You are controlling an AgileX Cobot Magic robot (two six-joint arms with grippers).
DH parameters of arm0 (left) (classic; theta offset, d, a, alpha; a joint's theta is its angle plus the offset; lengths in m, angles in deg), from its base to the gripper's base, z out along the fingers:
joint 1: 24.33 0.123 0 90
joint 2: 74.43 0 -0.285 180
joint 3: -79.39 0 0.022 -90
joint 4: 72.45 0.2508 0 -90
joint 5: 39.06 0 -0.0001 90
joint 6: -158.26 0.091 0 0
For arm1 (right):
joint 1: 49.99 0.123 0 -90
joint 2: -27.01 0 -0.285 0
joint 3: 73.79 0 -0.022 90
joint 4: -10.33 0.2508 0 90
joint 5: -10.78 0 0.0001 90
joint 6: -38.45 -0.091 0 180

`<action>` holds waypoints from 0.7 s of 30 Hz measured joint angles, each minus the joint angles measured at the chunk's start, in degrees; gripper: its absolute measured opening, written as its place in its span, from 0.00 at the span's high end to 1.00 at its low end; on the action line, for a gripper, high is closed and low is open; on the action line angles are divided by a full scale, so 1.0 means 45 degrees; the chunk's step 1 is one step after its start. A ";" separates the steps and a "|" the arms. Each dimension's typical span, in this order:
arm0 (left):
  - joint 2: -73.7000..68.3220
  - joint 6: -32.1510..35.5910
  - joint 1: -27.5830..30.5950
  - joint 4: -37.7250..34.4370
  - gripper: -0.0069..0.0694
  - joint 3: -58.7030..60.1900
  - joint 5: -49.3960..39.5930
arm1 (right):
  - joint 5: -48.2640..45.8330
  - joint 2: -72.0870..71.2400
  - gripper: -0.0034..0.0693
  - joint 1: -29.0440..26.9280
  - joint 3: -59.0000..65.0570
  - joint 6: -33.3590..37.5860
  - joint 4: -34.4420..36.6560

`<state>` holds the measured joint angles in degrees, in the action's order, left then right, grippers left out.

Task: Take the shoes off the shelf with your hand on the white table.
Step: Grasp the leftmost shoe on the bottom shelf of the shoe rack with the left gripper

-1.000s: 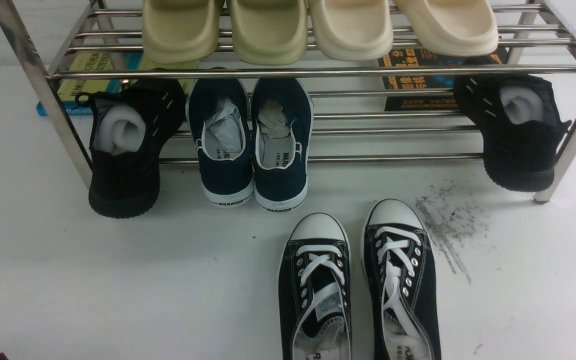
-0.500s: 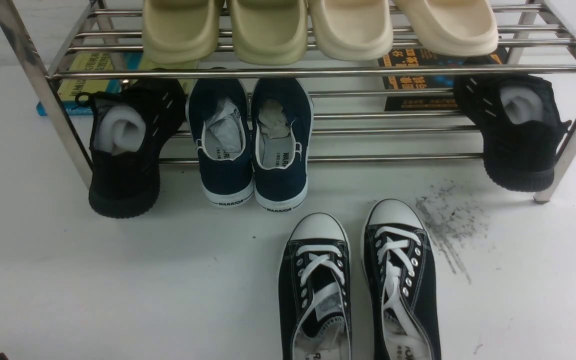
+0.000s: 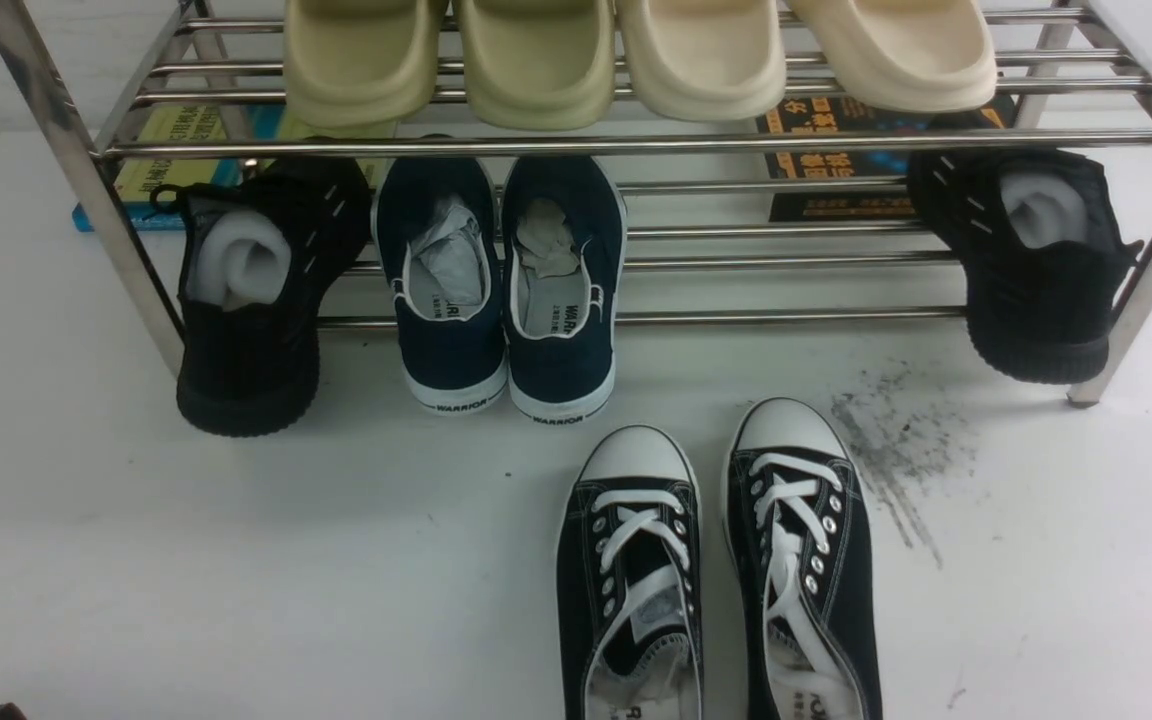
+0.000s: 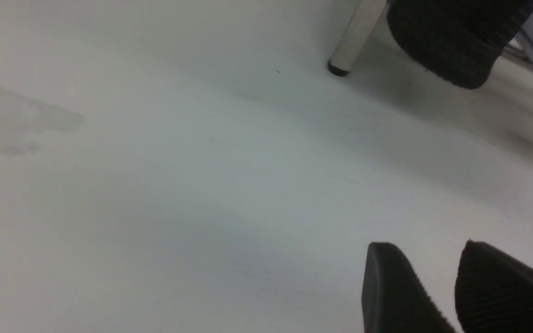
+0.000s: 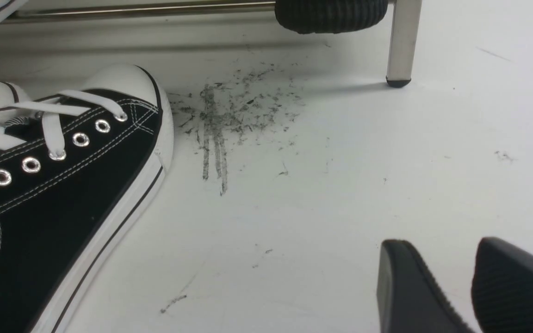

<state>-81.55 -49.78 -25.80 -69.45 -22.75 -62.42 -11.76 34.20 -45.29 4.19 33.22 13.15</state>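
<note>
"WARRIOR" is printed on the white heels of the navy shoes (image 3: 561, 370), which are supported side by side on the lower tier of the steel rack (image 3: 786, 316), beside a black knit shoe (image 3: 251, 370). Chinese characters are printed on the dark box (image 3: 841, 165). Canvas uppers and rubber toe caps are shown on the lace-up sneakers (image 3: 636, 460), placed on the white table (image 3: 336, 600). Crumpled paper is stuffed inside the navy pair. The left gripper (image 4: 426, 247) and right gripper (image 5: 444, 243) are parted, with nothing gripped. The sneakers' heels are cut off.
</note>
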 joint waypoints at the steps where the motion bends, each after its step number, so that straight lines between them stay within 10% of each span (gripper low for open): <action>1: 0.0000 -0.0532 0.0000 -0.0826 0.59 0.0013 0.0047 | 0.0000 0.0000 0.63 0.0000 0.0000 0.0000 0.0000; 7: 0.0000 -0.3591 0.0000 -0.5291 0.59 0.0089 0.0163 | 0.0000 0.0000 0.63 0.0000 0.0000 0.0000 0.0000; 21: 0.0000 -0.3949 0.0000 -0.6215 0.64 0.0190 0.1345 | 0.0000 0.0000 0.63 0.0000 0.0000 0.0000 0.0000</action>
<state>-81.55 -67.55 -25.80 -97.41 -21.90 -56.37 -11.76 34.20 -45.29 4.19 33.22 13.15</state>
